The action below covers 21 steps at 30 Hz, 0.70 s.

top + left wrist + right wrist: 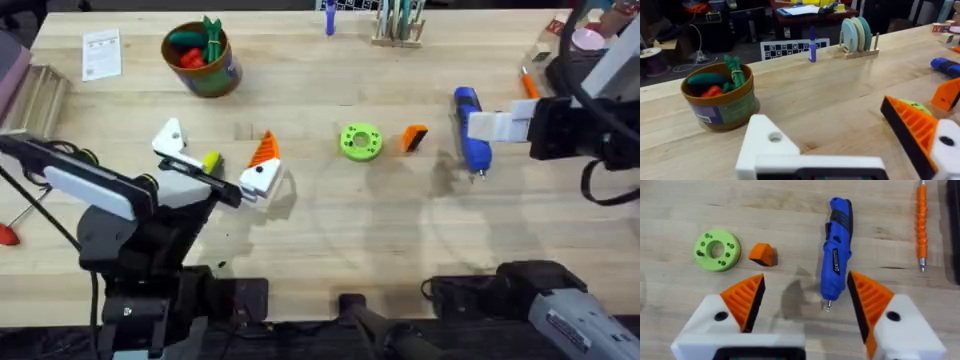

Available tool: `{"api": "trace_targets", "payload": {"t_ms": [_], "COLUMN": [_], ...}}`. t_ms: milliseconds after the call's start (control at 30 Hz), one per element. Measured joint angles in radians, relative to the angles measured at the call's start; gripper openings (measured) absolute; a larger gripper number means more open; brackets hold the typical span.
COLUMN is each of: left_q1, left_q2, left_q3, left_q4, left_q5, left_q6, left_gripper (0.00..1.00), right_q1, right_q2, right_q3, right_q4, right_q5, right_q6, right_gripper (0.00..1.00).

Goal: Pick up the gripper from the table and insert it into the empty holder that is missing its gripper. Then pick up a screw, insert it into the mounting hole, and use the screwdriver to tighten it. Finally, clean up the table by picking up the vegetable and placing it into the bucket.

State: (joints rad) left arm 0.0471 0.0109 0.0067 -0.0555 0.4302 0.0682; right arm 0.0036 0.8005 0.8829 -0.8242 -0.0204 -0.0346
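Bucket (203,62) sits toward the worktop's far left corner. Left gripper (217,143) spread wide, nothing between; its bare white holder (767,145) has no tip. The orange wedge (414,138) lies mid-worktop, just right of the green disc (361,141). Right gripper (805,305) hangs open above the screwdriver (470,140). My read: the step is fetching the orange piece. I'd shift left, straddle only the wedge and keep off the disc.
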Motion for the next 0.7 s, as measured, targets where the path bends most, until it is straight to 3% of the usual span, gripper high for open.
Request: {"api": "trace_targets", "payload": {"t_ms": [100, 233, 567, 700], "left_q1": [0.000, 0.000, 0.000, 0.000], "left_q2": [0.000, 0.000, 0.000, 0.000], "left_q3": [0.000, 0.000, 0.008, 0.008], "left_q4": [0.000, 0.000, -0.045, -0.057], "left_q5": [0.023, 0.109, 0.516, 0.613], "left_q6": [0.003, 0.002, 0.002, 0.001], "left_gripper": [0.985, 0.986, 0.986, 0.987], "right_q1": [0.000, 0.000, 0.000, 0.000], "right_q2": [0.000, 0.000, 0.000, 0.000], "right_q3": [0.000, 0.000, 0.000, 0.000], "right_q4": [0.000, 0.000, 0.000, 0.000], "right_q5": [0.000, 0.000, 0.000, 0.000], "right_q6": [0.000, 0.000, 0.000, 0.000], "right_gripper": [0.992, 0.994, 0.993, 0.992]}}
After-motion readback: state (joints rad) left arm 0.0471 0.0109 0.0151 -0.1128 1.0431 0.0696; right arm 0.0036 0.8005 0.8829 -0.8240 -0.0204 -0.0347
